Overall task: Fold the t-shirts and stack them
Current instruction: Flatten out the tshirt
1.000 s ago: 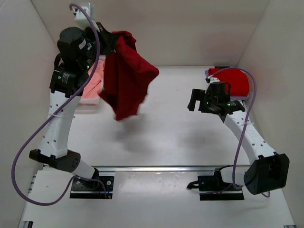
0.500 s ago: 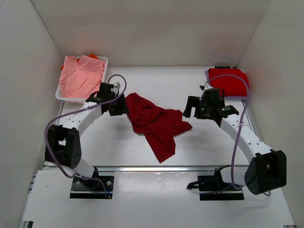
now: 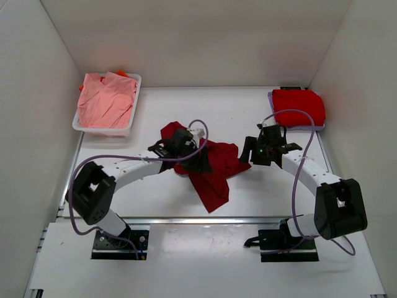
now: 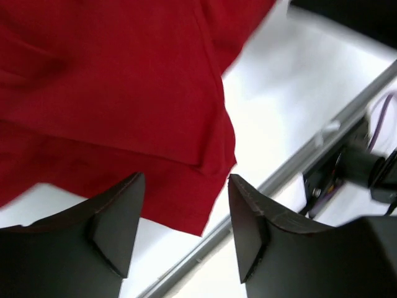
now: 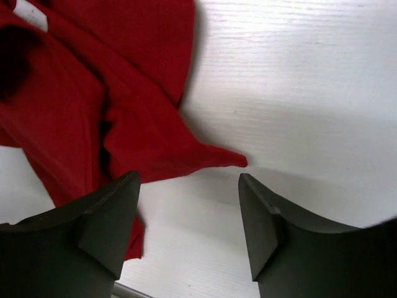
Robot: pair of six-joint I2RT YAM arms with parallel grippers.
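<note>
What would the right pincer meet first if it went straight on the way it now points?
The right pincer would most likely meet the pointed corner of the dark red t-shirt, lying just ahead on the table; depth is unclear.

Crumpled maroon t-shirt (image 3: 214,181) on table (image 3: 273,195)

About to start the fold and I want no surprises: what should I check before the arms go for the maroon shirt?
1. Maroon t-shirt fully on the table: ok.
2. Maroon t-shirt spread flat: not ok, crumpled.
3. Left jaws open, empty, above it: ok.
4. Right jaws open, empty, at its right edge: ok.
5. Pink t-shirt clear, in the tray: ok.
6. Bright red t-shirt clear, far right: ok.
</note>
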